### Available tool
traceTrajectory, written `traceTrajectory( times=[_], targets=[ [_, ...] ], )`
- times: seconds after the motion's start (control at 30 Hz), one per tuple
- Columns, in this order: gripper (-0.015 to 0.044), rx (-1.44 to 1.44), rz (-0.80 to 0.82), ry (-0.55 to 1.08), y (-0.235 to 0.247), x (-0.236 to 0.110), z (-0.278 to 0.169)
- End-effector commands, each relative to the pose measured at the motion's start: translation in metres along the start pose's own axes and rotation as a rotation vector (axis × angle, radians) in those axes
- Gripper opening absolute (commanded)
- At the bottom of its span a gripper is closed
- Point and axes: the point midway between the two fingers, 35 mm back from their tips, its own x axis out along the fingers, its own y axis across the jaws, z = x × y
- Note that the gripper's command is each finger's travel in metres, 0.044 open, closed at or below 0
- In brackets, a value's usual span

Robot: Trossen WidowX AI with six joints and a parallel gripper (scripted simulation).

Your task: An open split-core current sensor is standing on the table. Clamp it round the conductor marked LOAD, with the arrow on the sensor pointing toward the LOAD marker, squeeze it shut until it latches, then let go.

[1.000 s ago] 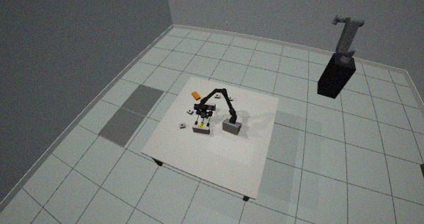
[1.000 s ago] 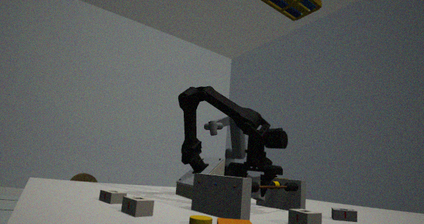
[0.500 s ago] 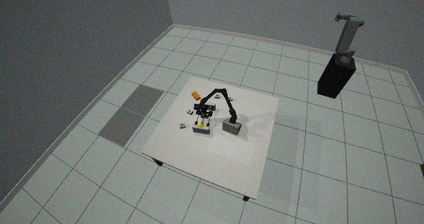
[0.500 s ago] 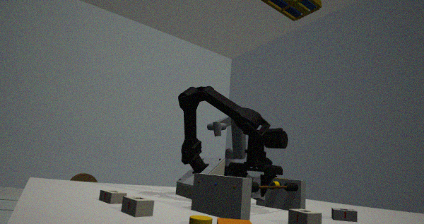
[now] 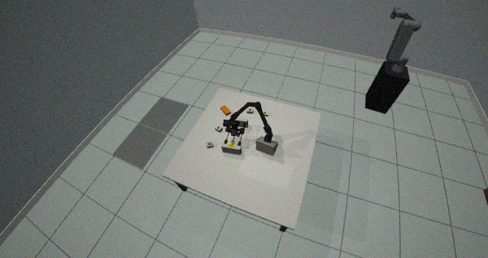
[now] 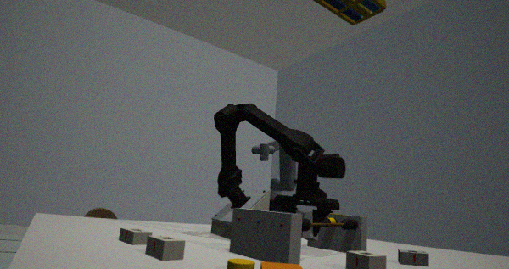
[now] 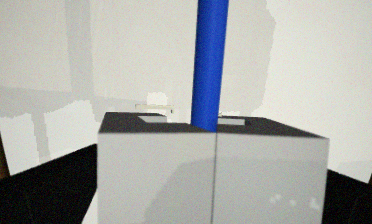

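In the wrist view the grey split-core sensor [image 7: 212, 170] fills the lower frame, its two halves meeting at a thin centre seam. The blue conductor [image 7: 209, 60] runs straight up out of its dark top face. My gripper [image 7: 186, 156] [image 5: 235, 130] [image 6: 319, 215] is shut on the sensor, with a black finger on each side. The conductors span a fixture between two grey end blocks [image 6: 265, 234] [image 6: 339, 237]; the fixture also shows in the top view [image 5: 231, 147]. A thin rod with a yellow collar [image 6: 332, 221] runs beside the gripper. No arrow or LOAD marking can be made out.
Small grey boxes [image 5: 210, 144] [image 5: 219, 129] [image 6: 165, 247] [image 6: 366, 260] lie around the fixture. An orange block [image 5: 225, 110] lies at the table's far left. The arm's base [image 5: 267, 145] stands right of the fixture. A second grey arm on a black pedestal [image 5: 386, 86] stands off the table.
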Motion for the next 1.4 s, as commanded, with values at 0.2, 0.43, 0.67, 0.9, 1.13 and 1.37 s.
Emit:
traceTrajectory(
  times=[0.2,0.43,0.67,0.9,1.13,1.37],
  targets=[
    [0.0,-0.01,-0.018,-0.019,-0.0024,-0.0071,0.0093],
    [0.0,-0.01,-0.018,-0.019,-0.0024,-0.0071,0.0093],
    [0.0,0.0,0.0,0.0,0.0,-0.0001,0.0],
    [0.0,0.0,0.0,0.0,0.0,-0.0001,0.0],
    [0.0,0.0,0.0,0.0,0.0,-0.0001,0.0],
    [0.0,0.0,0.0,0.0,0.0,-0.0001,0.0]
  ],
)
